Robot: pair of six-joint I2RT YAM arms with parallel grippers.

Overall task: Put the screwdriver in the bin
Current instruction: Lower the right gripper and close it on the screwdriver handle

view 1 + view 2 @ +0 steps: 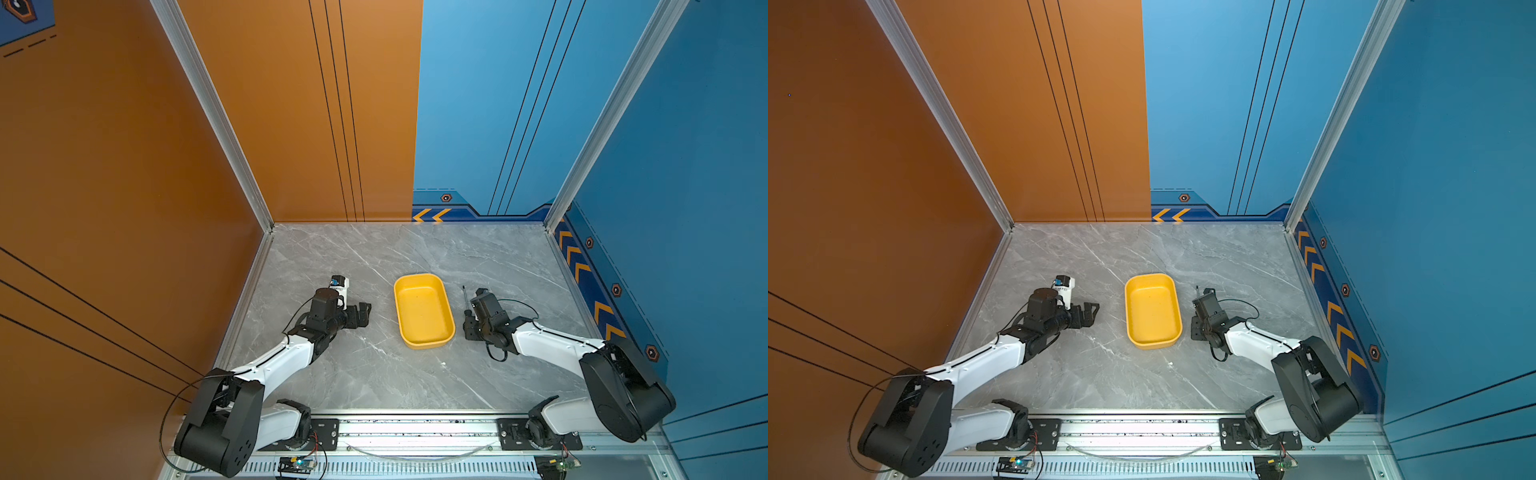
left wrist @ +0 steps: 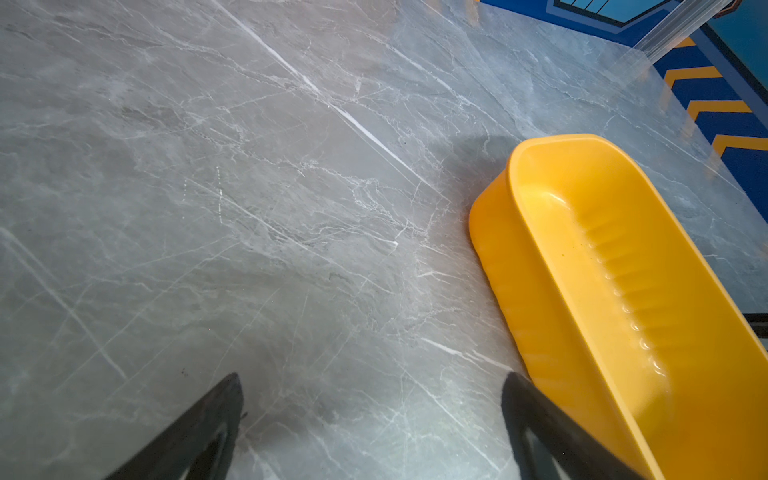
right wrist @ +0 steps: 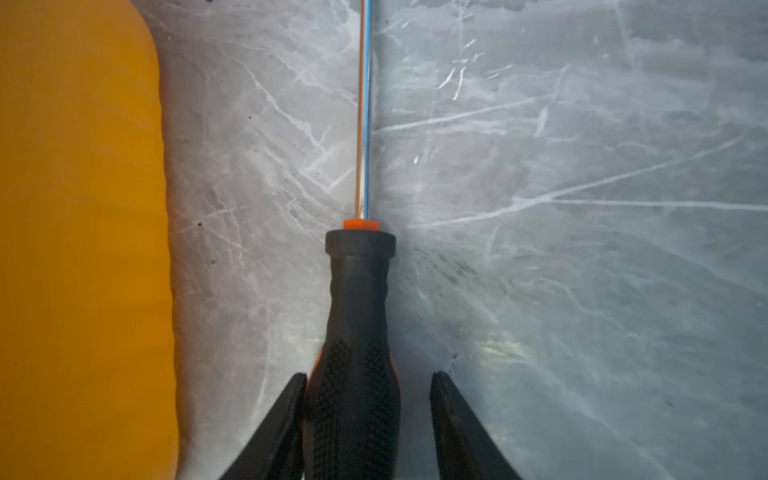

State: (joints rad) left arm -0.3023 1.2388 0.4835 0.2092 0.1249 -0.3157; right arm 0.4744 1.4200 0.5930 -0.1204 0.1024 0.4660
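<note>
The screwdriver (image 3: 357,311) lies flat on the table just right of the yellow bin (image 1: 422,311), its thin shaft (image 1: 464,297) pointing toward the back wall. In the right wrist view its black, textured handle sits between my right gripper's (image 3: 368,376) jaws: one finger touches the handle, and the other stands a small gap off it. In both top views that gripper (image 1: 469,322) hangs low over the handle. The bin (image 1: 1152,311) is empty. My left gripper (image 1: 363,316) hovers open over bare table left of the bin (image 2: 602,270), holding nothing.
Grey marble tabletop with orange wall on the left and blue walls at the back and right. An aluminium rail runs along the front edge, carrying both arm bases. The bin's side wall (image 3: 83,208) is close beside the screwdriver.
</note>
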